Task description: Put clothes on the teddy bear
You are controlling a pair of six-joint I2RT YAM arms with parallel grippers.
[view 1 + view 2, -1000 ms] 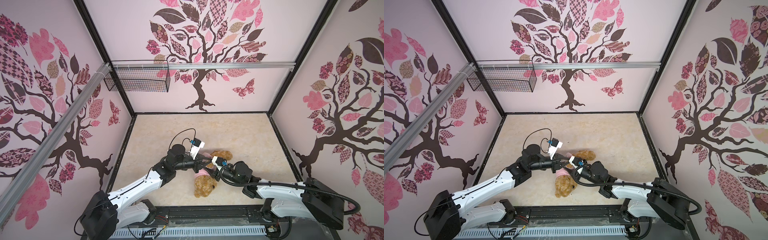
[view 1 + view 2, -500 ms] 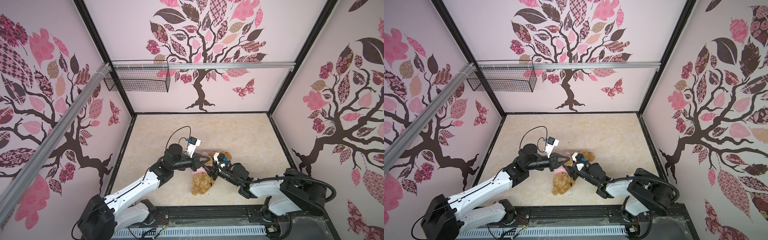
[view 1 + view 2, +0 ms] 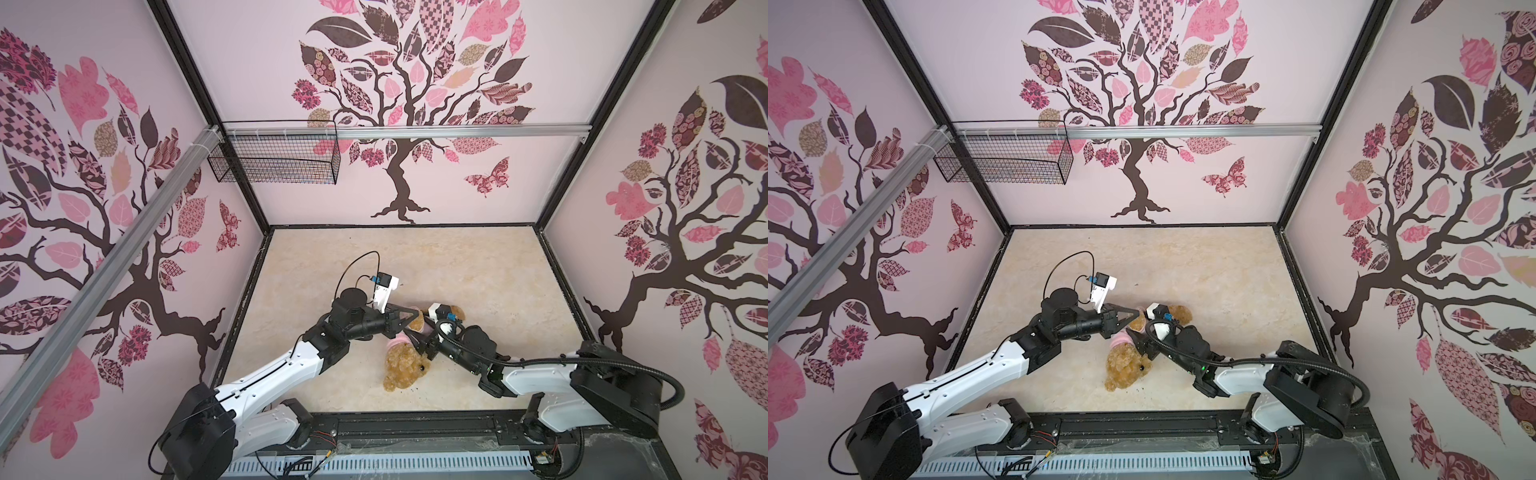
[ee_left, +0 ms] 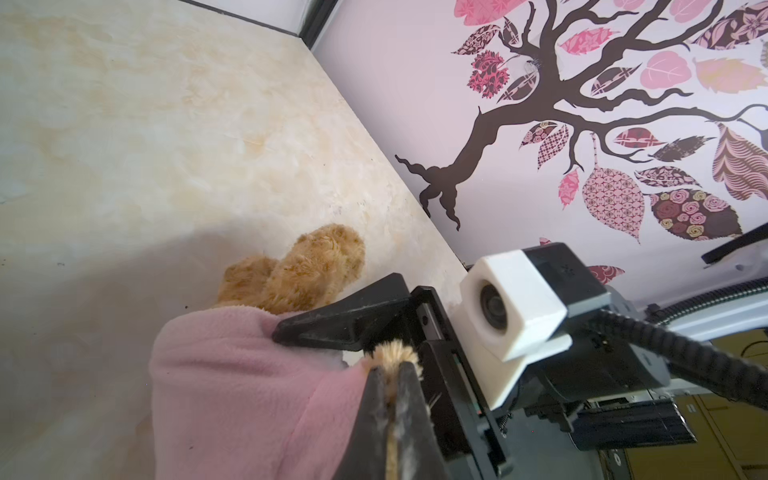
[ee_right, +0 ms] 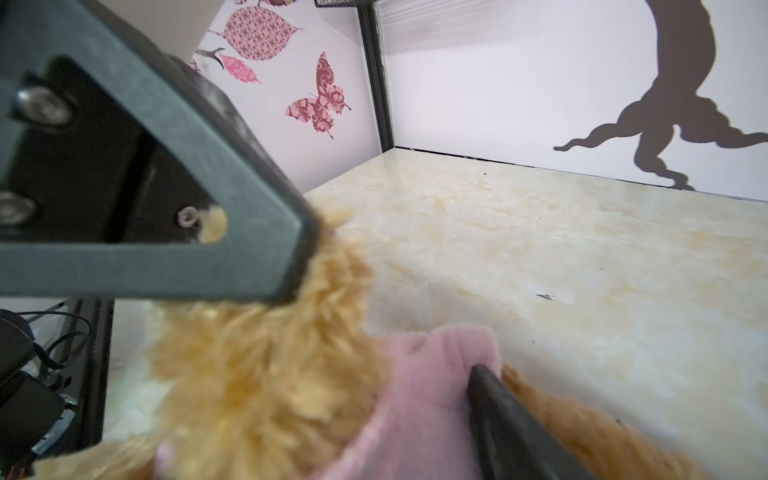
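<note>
The teddy bear (image 3: 405, 370) lies on the beige floor in both top views, head (image 3: 1125, 366) toward the front and legs (image 3: 454, 311) toward the back. A pink shirt (image 3: 397, 341) is bunched round its body (image 4: 232, 374). My left gripper (image 4: 392, 365) is shut on a tuft of the bear's fur beside the shirt, and it reaches in from the left (image 3: 411, 318). My right gripper (image 3: 419, 344) stands open at the shirt. One of its fingers (image 5: 511, 419) presses against the pink fabric (image 5: 428, 374); the other is beside the fur (image 5: 257, 374).
A black wire basket (image 3: 274, 160) hangs from the aluminium rail (image 3: 457, 132) at the back left. Patterned walls close in three sides, and a black frame bar (image 3: 415, 424) runs along the front. The two grippers crowd close together over the bear.
The right gripper's jaws have spread wider at the shirt and its arm has shifted a little on the right. The left gripper keeps its hold on the fur, hardly moved.
</note>
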